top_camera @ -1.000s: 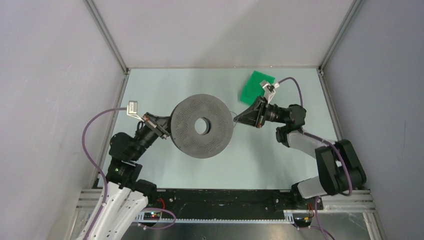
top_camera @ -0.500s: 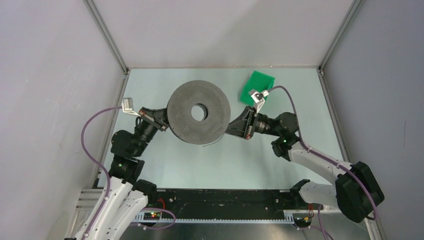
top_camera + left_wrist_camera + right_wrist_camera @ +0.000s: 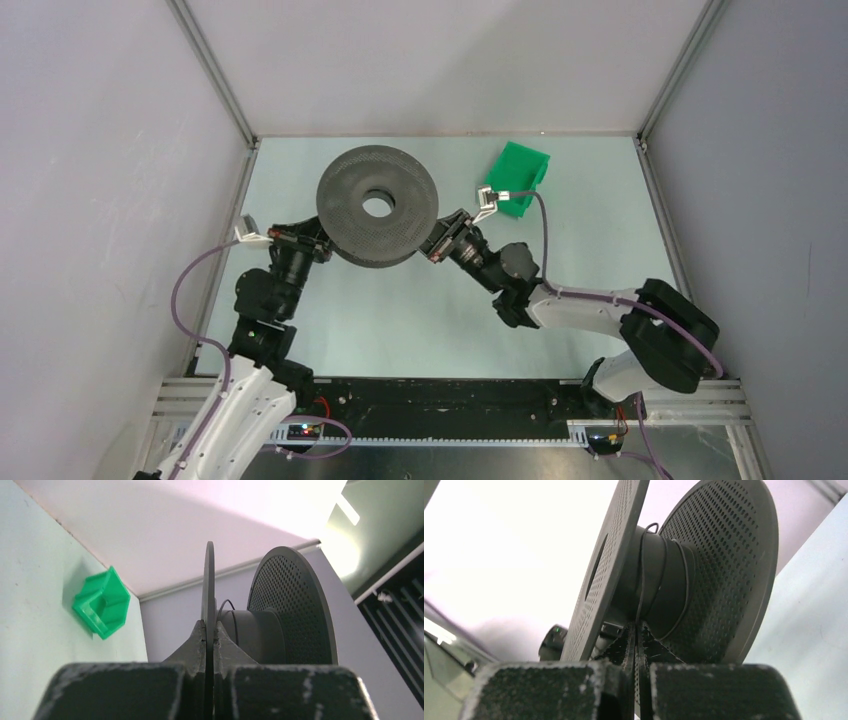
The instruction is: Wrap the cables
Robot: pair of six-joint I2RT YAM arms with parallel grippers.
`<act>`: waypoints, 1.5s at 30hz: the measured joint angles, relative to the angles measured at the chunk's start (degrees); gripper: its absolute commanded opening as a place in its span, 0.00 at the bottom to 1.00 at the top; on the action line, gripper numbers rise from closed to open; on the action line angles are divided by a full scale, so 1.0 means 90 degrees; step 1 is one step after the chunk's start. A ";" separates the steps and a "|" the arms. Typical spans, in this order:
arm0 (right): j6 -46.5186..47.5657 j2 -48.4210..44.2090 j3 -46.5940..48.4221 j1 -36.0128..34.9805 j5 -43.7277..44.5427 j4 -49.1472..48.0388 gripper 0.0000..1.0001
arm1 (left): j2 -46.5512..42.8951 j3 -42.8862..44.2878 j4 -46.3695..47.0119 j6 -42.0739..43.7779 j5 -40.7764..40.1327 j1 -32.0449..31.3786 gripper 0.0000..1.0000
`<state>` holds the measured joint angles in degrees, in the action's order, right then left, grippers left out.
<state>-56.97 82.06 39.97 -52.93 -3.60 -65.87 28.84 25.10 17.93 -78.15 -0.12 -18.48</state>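
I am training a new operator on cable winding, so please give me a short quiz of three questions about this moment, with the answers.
1. True or false: the left gripper stands open beside the reel.
2. What does the right gripper pinch? A) the reel's rim B) the thin wire C) nothing
3. Where on the reel do the wire's turns lie?
Key: 1 false, it is shut on a flange of the reel. 2 B. 3 around the hub, between the two flanges.
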 measured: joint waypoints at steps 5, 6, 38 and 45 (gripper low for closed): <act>0.0160 0.0483 0.0240 -0.0488 0.1513 -0.0376 0.00 | -0.0032 -0.0104 0.0017 -0.0185 -0.0554 0.0015 0.00; 0.0236 0.0532 0.0265 -0.0612 0.1880 -0.0418 0.00 | -0.0024 -0.0124 0.0002 -0.0223 -0.0610 0.0015 0.00; 0.1722 0.1753 0.1129 -0.1766 0.5020 -0.0969 0.00 | 0.0187 -0.0491 0.0066 -0.0495 -0.1377 0.0034 0.00; 0.1872 0.1399 0.0634 -0.1729 0.4971 -0.0971 0.00 | -0.0041 -0.0799 0.0233 -0.0566 -0.1372 -0.0002 0.00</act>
<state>-40.12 94.65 45.67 -68.49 41.15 -74.61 28.47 17.91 20.03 -83.24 -12.47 -18.50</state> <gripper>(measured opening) 0.009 0.023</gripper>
